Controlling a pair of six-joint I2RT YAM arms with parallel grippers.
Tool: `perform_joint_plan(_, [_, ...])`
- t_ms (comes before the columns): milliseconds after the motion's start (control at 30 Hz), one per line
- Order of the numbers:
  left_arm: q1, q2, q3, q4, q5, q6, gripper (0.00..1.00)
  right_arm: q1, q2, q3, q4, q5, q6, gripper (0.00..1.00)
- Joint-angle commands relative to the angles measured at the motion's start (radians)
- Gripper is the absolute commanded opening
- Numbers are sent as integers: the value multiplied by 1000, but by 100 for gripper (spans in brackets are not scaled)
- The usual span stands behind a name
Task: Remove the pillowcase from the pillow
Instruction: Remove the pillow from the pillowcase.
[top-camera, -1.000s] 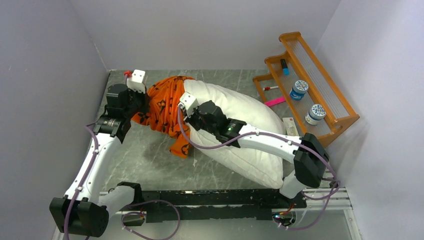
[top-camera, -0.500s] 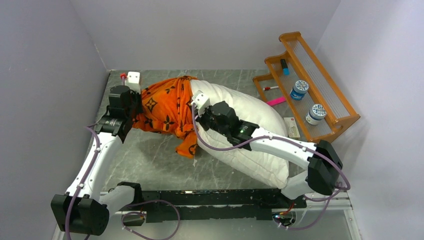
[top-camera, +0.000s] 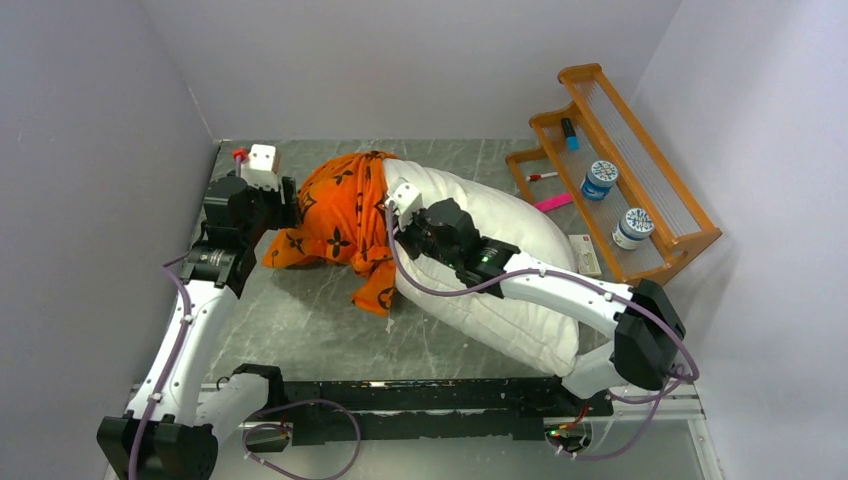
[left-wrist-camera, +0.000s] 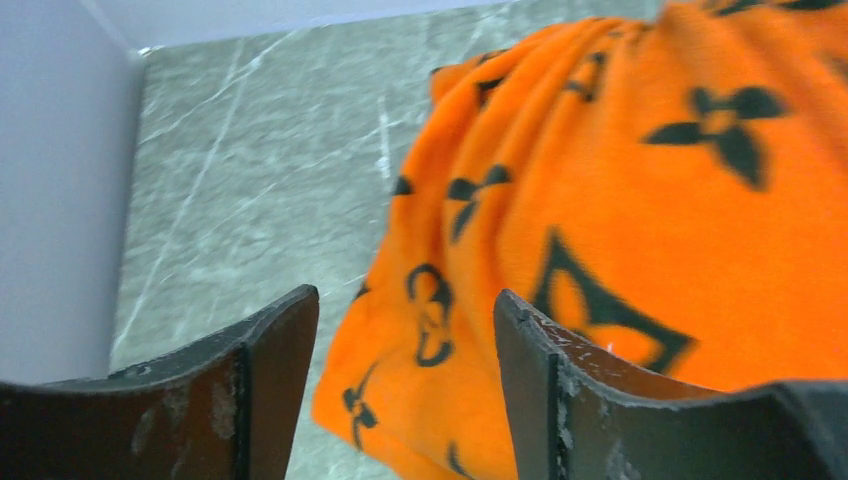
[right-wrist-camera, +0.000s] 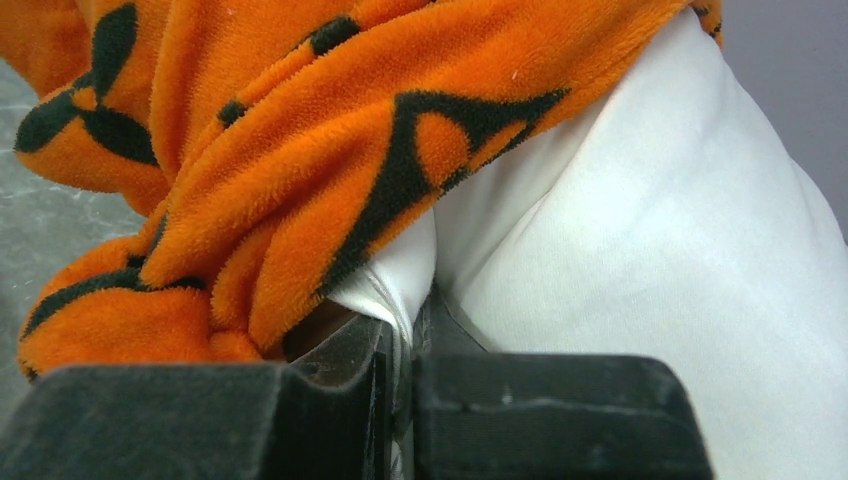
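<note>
Pillowcase (top-camera: 335, 215) bunched over only the far-left end of the pillow (top-camera: 500, 260) on the table (top-camera: 300, 310); the rest lies bare. Right hand (right-wrist-camera: 400, 345) clamped on white pillow cloth. Left hand (left-wrist-camera: 400, 330) apart, empty, beside the case. Last end not yet off.

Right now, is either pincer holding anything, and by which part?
The right pincer pinches a fold of the pillow beside the pillowcase edge. The left pincer is open, holding nothing.
</note>
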Motion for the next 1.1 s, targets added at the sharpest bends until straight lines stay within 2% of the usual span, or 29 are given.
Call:
perform_joint_plan(0, [-40, -41, -2, 79, 211, -8, 72, -42, 30, 34, -102, 92, 11, 0])
perform_joint_plan(233, [-111, -95, -26, 155, 319, -130, 73, -13, 88, 75, -108, 85, 6, 0])
perform_joint_plan(400, [-134, -110, -76, 245, 494, -185, 73, 0, 107, 86, -98, 80, 12, 0])
perform_joint_plan(500, [-154, -83, -92, 275, 551, -224, 73, 4, 111, 87, -89, 83, 16, 0])
perform_joint_plan(733, [-200, -22, -89, 258, 547, -245, 70, 22, 133, 101, -86, 87, 19, 0])
perform_joint_plan(1067, [-229, 108, -31, 105, 405, -226, 65, 36, 117, 91, -83, 102, 19, 0])
